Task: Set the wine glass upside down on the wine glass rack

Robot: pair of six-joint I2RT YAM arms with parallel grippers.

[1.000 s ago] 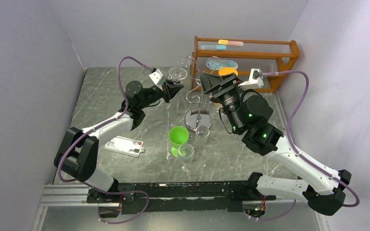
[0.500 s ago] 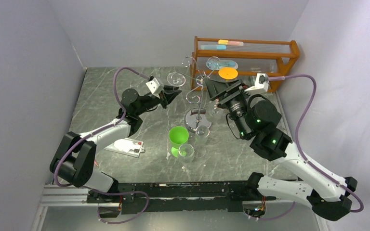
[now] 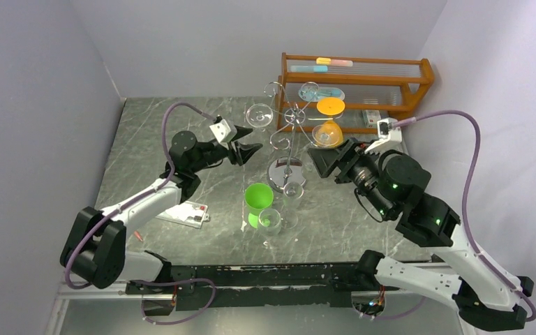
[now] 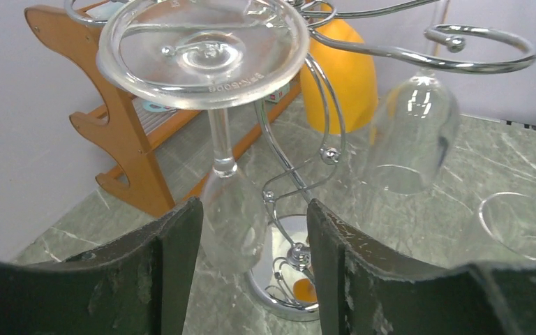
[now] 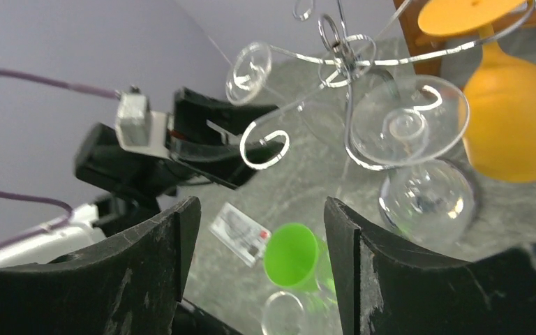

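The wine glass rack point(image 3: 287, 143) is a chrome wire stand with a shiny disc base point(image 4: 277, 310). A clear wine glass point(image 3: 258, 115) hangs upside down from its left arm. In the left wrist view its foot point(image 4: 202, 45) rests on the wire and its bowl hangs down between my fingers without touching them. My left gripper point(image 3: 250, 151) is open and empty just left of the glass; it also shows in the left wrist view point(image 4: 255, 209). My right gripper point(image 3: 323, 160) is open and empty right of the rack, as the right wrist view point(image 5: 262, 209) shows.
An orange glass point(image 3: 329, 131) and another clear glass point(image 5: 419, 160) also hang on the rack. A green glass point(image 3: 258, 199) and two clear glasses point(image 3: 270, 222) stand near the base. A brown wooden shelf rack point(image 3: 356, 84) is at the back. A card point(image 3: 181, 211) lies left.
My left gripper opened and let go of the clear glass; the glass stays hanging. My right arm drew back to the right, uncovering the orange glass.
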